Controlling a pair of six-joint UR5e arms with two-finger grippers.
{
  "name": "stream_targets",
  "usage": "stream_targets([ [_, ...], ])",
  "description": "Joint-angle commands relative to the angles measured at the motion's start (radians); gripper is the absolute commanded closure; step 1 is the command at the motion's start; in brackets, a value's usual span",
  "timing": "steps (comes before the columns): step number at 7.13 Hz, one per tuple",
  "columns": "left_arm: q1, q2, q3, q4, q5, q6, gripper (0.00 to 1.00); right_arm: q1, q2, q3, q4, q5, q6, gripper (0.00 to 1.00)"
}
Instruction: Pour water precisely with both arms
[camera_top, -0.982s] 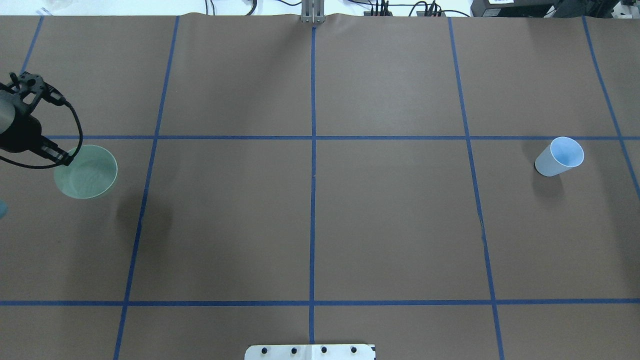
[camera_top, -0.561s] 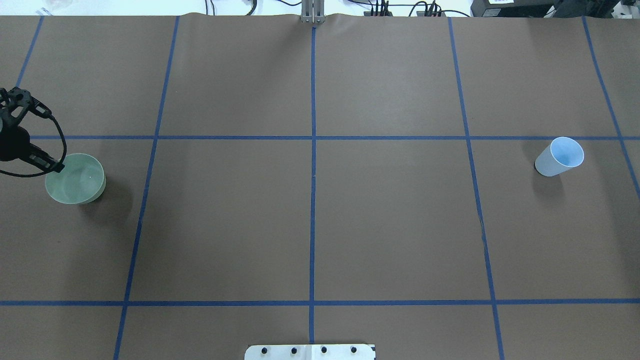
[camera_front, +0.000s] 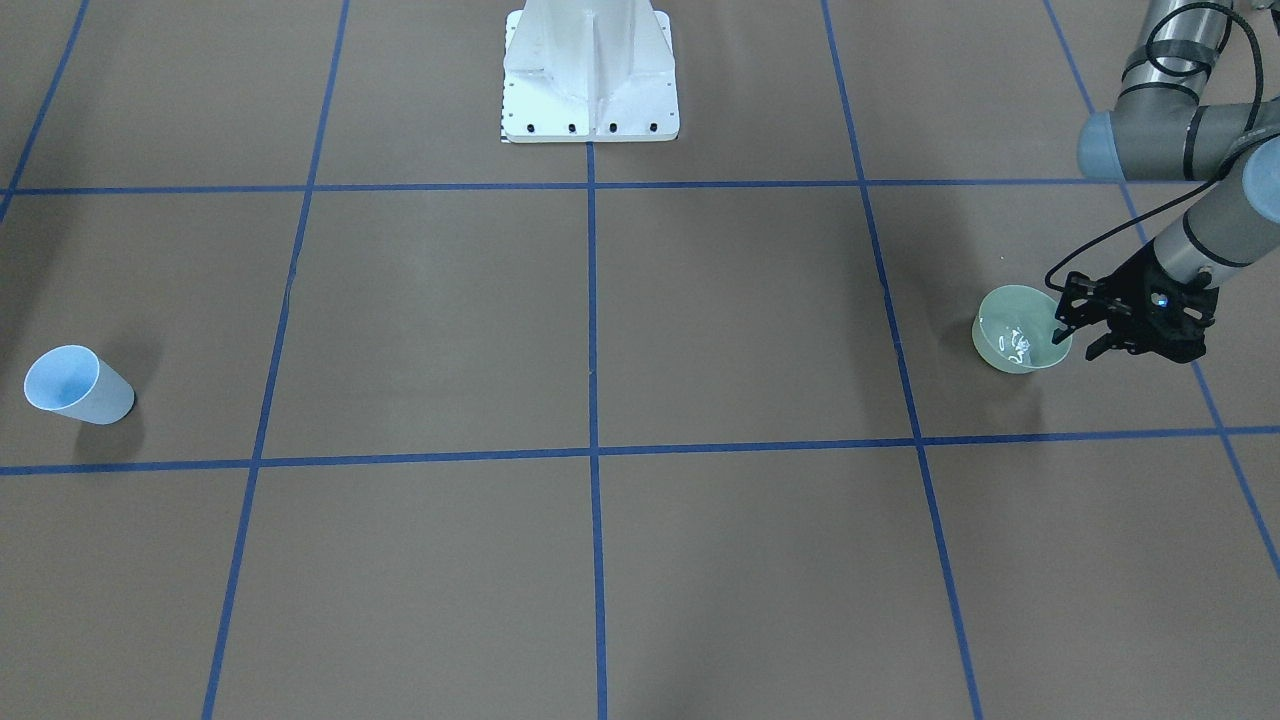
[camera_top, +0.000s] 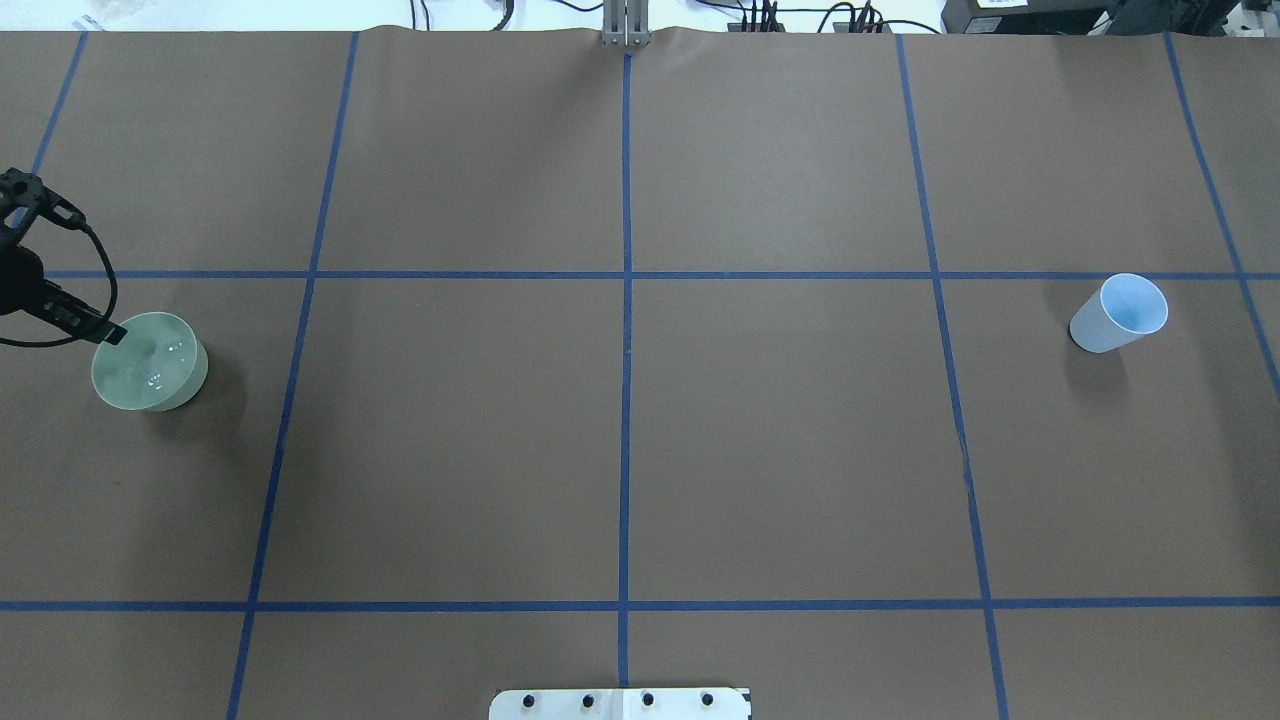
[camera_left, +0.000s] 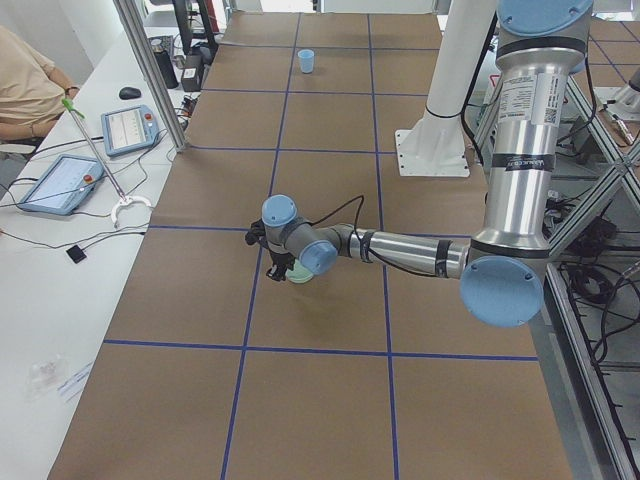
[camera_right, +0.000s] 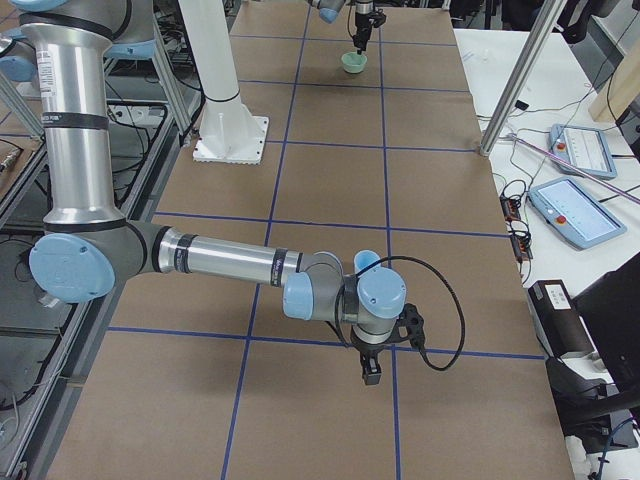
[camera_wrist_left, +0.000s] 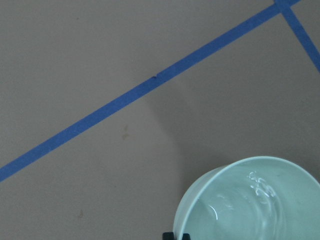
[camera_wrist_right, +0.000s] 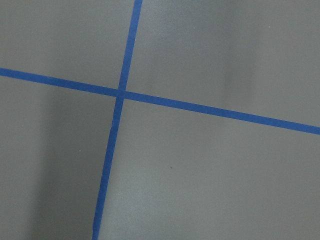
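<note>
A pale green bowl (camera_top: 150, 362) holds water (camera_wrist_left: 260, 195), seen as a glassy sheen. The bowl sits low at the table's far left, and shows in the front view (camera_front: 1012, 345) too. My left gripper (camera_top: 105, 333) is opening at the bowl's rim; in the front view (camera_front: 1060, 335) one finger reaches inside the rim. A light blue cup (camera_top: 1120, 312) stands alone at the far right. My right gripper (camera_right: 371, 375) shows only in the exterior right view, low over the table; I cannot tell whether it is open or shut.
The brown table cover (camera_top: 780, 440) carries a grid of blue tape lines. The white pedestal (camera_front: 590, 70) stands at the robot's side. Tablets and cables lie on the white bench (camera_left: 60, 260) beyond the table, where a person sits.
The left gripper has moved left and down with the bowl. The bowl looks smaller and its shadow has closed in under it. The blue cup has not moved.
</note>
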Motion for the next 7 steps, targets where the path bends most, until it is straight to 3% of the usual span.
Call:
stream_targets([
  [1,-0.157,-0.006,-0.001,0.063,-0.01,0.008,0.0,0.0,0.0,-0.003,-0.001,0.0,0.0,0.0],
  [4,-0.446,-0.032,-0.021,0.364,-0.007,0.383,0.0,0.0,-0.002,-0.006,-0.001,0.001,0.0,0.0],
  [6,-0.483,-0.017,-0.018,0.51,0.127,0.388,0.0,-0.001,-0.002,-0.011,-0.001,0.001,0.0,0.0],
  [7,-0.509,-0.015,-0.017,0.521,0.128,0.387,0.0,0.0,-0.002,-0.011,-0.001,0.001,0.0,0.0],
])
